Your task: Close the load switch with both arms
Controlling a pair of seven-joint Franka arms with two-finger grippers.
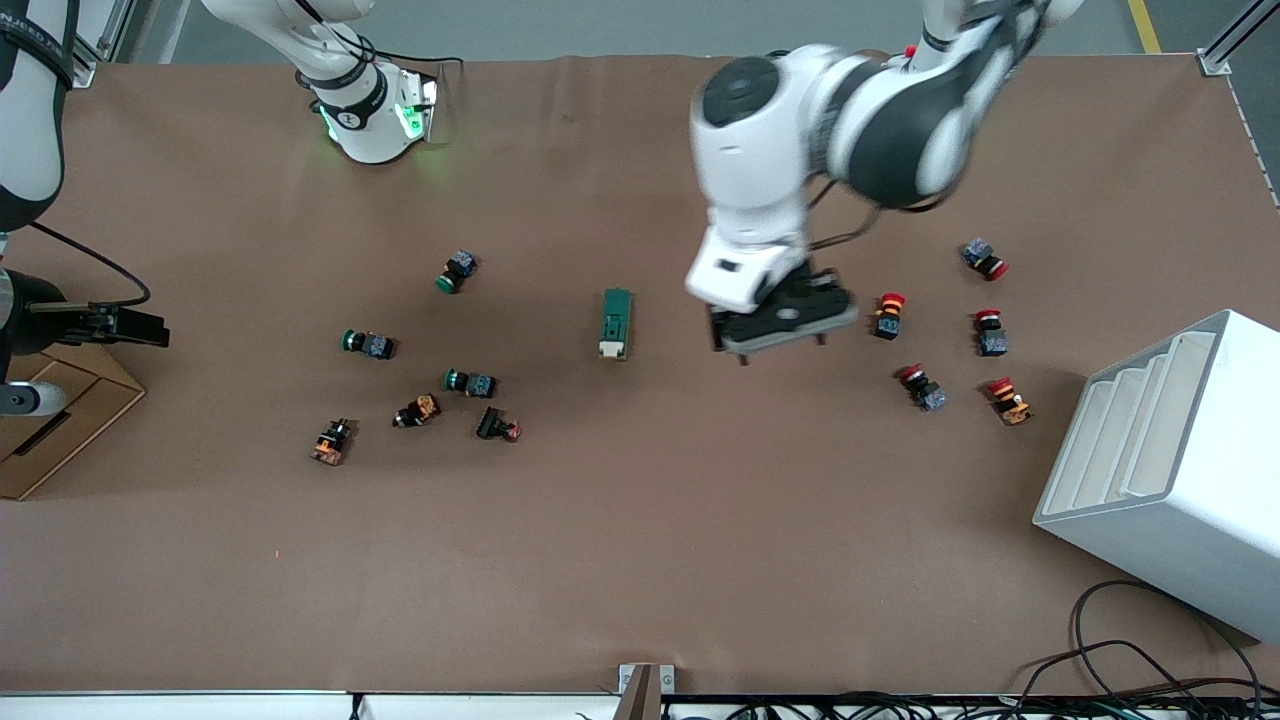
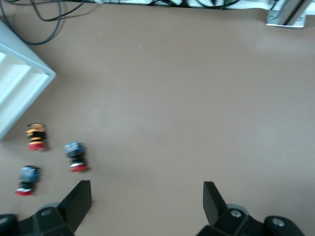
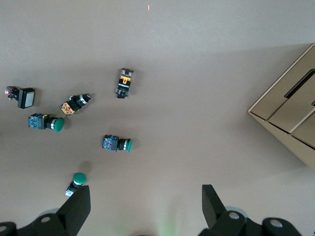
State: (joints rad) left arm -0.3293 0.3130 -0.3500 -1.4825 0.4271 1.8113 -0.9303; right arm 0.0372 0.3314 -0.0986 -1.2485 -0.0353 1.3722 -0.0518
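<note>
The load switch (image 1: 616,323), a dark-green block with a cream handle end, lies flat near the middle of the table; it shows in neither wrist view. My left gripper (image 1: 780,325) hangs over bare table between the switch and the red-capped push-buttons, beside the switch toward the left arm's end. In the left wrist view the left gripper (image 2: 147,187) is open and empty. My right gripper (image 3: 145,189) is open and empty, high over the table in front of the right arm's green-lit base (image 1: 375,115). It shows at the left edge of the front view.
Several green and orange push-buttons (image 1: 470,382) lie toward the right arm's end, several red-capped ones (image 1: 920,385) toward the left arm's end. A white slotted rack (image 1: 1180,470) and a cardboard box (image 1: 60,420) stand at the table's two ends. Cables (image 1: 1120,660) lie at the near edge.
</note>
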